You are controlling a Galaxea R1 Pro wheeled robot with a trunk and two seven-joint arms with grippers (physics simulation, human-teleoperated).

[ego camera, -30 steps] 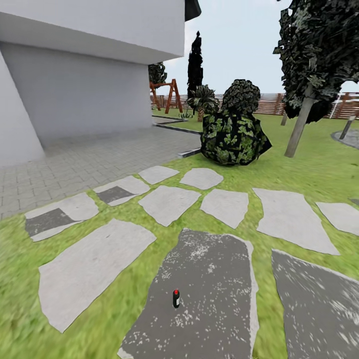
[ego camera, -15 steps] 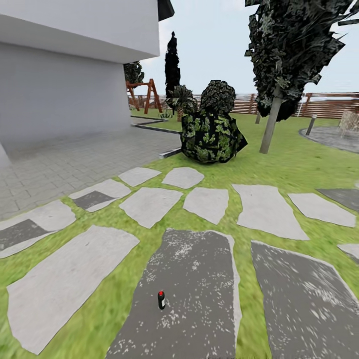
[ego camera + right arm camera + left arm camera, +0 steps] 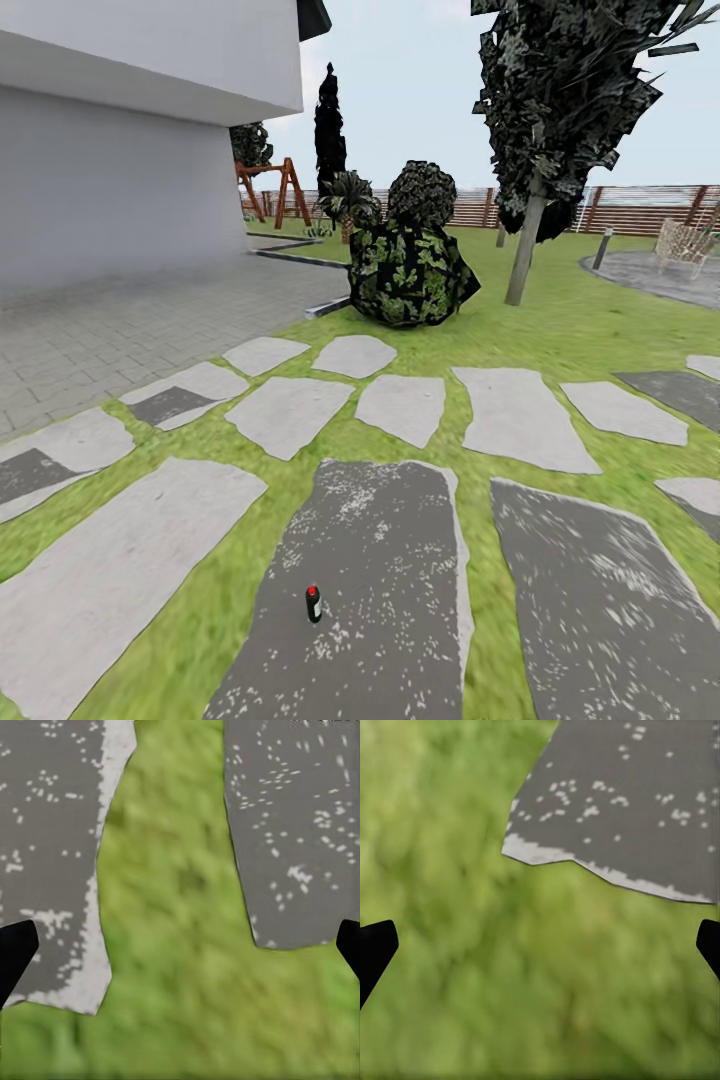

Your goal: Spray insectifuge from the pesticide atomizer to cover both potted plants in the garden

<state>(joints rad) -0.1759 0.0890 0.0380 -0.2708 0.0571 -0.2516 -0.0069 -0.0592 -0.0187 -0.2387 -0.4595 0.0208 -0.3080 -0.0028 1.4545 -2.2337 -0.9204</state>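
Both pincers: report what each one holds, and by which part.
Nothing is held. Left pincer and right pincer are open over grass; the atomizer stands untouched on a dark stone.

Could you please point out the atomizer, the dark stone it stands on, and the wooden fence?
atomizer (image 3: 313, 605): head view, middle of its dark body.
dark stone (image 3: 390, 540): head view, bare speckled top.
fence (image 3: 640, 210): head view, slats at the lawn's far edge.

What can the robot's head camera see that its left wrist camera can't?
Head view alone: the small bottle standing on a dark stone, the bush, tree, fence, swing frame and house wall. Left wrist view alone: two black fingers far apart, nothing between. Both: grass and dark speckled stone.
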